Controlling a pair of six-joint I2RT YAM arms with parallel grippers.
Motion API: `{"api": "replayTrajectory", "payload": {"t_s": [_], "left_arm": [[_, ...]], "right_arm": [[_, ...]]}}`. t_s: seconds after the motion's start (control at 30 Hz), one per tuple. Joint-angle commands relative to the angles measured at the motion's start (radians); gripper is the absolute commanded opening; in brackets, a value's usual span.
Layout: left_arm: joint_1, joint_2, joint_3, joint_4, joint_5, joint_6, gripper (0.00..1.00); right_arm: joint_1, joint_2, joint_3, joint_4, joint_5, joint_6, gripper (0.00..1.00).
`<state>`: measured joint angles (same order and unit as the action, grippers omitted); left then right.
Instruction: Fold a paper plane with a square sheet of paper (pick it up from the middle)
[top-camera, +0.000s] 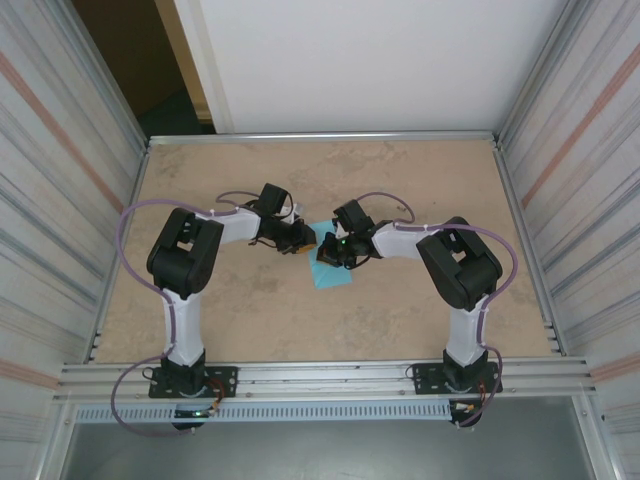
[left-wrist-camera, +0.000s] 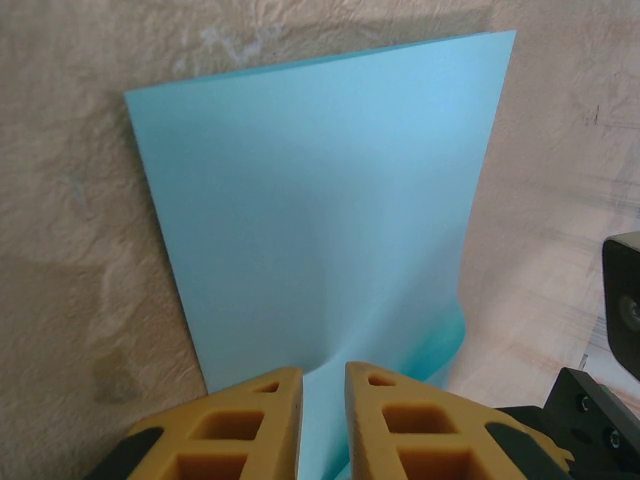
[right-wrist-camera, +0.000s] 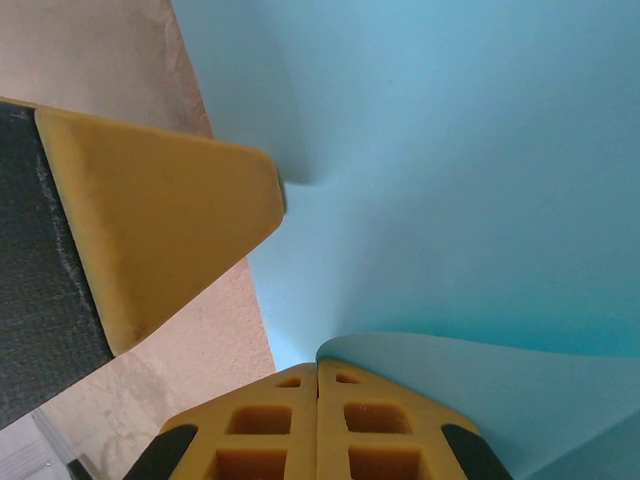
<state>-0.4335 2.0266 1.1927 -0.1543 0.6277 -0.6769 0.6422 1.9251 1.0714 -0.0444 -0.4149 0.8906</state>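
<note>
The square sheet of paper (top-camera: 333, 273) is light blue and lies mid-table between my two grippers. In the left wrist view the sheet (left-wrist-camera: 320, 200) lies mostly flat, with its near right corner curled up. My left gripper (left-wrist-camera: 323, 372) presses its tips down on the sheet, jaws a narrow gap apart with paper showing through. One left finger (right-wrist-camera: 170, 220) dents the sheet (right-wrist-camera: 460, 150) in the right wrist view. My right gripper (right-wrist-camera: 318, 365) is shut on the sheet's edge, and a flap curls up from its tips. From above, the left gripper (top-camera: 300, 240) and right gripper (top-camera: 336, 252) nearly meet.
The tan table (top-camera: 250, 310) is bounded by ribbed metal walls left (top-camera: 60, 200) and right (top-camera: 590, 200). A metal rail (top-camera: 320, 378) runs along the near edge by the arm bases. The right arm's black wrist (left-wrist-camera: 600, 410) sits close beside the left fingers.
</note>
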Motion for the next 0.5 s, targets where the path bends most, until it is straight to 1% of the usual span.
{"api": "replayTrajectory", "payload": {"t_s": [0.0, 0.47], "left_arm": [[-0.01, 0.043, -0.038, -0.063, -0.034, 0.017, 0.2], [-0.01, 0.043, -0.04, -0.065, -0.036, 0.017, 0.2]], "right_arm": [[0.009, 0.023, 0.024, -0.001, -0.007, 0.011, 0.0], [0.002, 0.019, 0.016, 0.007, 0.015, 0.028, 0.0]]}}
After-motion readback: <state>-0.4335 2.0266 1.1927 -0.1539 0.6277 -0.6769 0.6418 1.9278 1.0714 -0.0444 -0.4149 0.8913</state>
